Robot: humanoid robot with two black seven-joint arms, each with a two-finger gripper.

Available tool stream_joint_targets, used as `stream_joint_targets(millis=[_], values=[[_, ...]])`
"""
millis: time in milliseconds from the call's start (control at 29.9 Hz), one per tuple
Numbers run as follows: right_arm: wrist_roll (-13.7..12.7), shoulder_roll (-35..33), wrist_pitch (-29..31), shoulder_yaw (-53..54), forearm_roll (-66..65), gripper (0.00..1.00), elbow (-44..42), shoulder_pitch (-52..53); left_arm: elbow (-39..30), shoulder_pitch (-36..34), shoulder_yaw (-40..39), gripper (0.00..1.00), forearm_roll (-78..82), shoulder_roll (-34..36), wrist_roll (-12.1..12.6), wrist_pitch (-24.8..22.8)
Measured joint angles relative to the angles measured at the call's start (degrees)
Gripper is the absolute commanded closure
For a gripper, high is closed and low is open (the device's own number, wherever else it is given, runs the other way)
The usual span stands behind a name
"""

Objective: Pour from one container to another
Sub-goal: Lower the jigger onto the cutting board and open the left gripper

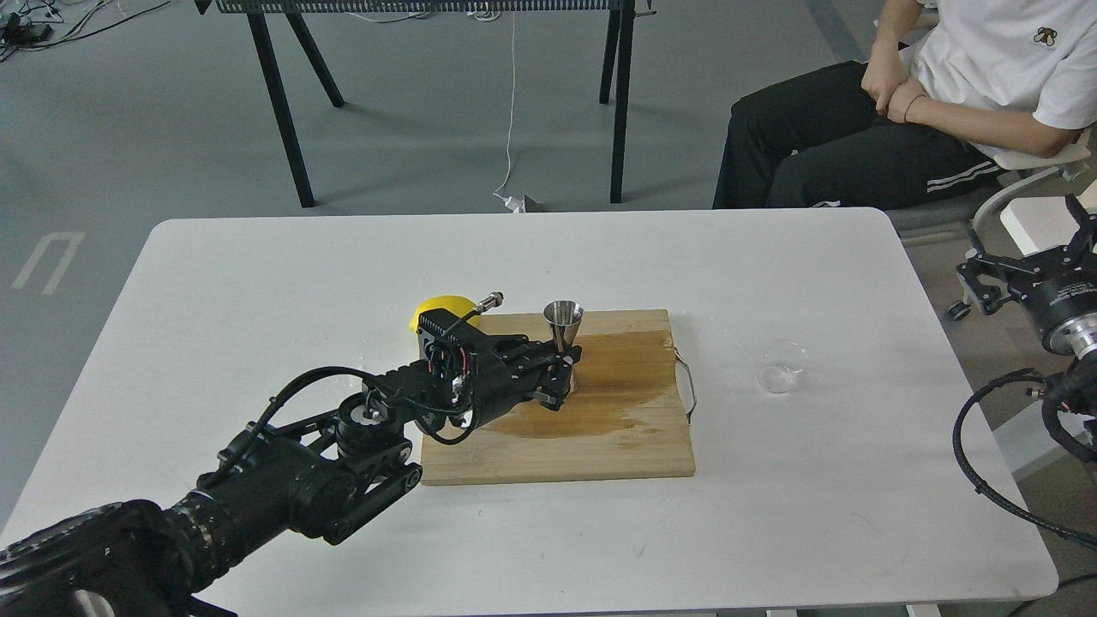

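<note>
The steel hourglass jigger (pixel 564 319) is held over the wooden board (pixel 600 446). My left gripper (pixel 566 367) reaches in from the left and is shut on the jigger's narrow waist, hiding its lower cone. The tiny clear cup (pixel 783 367) sits by itself on the white table, right of the board and well away from both grippers. My right gripper (pixel 1020 274) hangs off the table's right edge, and its fingers are wide open.
A yellow lemon (pixel 435 307) lies behind my left wrist, at the board's back left corner. A dark wet patch (pixel 600 403) spreads across the board. A person (pixel 943 103) sits beyond the table's far right corner.
</note>
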Motion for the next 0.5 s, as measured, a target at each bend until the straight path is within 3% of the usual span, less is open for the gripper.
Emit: stream_joint_targets(millis=[234,502], values=[[0.00,-0.05,0.00,0.00,0.00,0.00,0.00,0.08,-0.09,-0.02,-0.11,0.66,0.00,-0.97,0.28,0.00],[0.00,-0.14,0.00,0.00,0.00,0.00,0.00,0.08,-1.02,-0.27,-0.12,0.53,0.00,-1.25,0.31,0.00]])
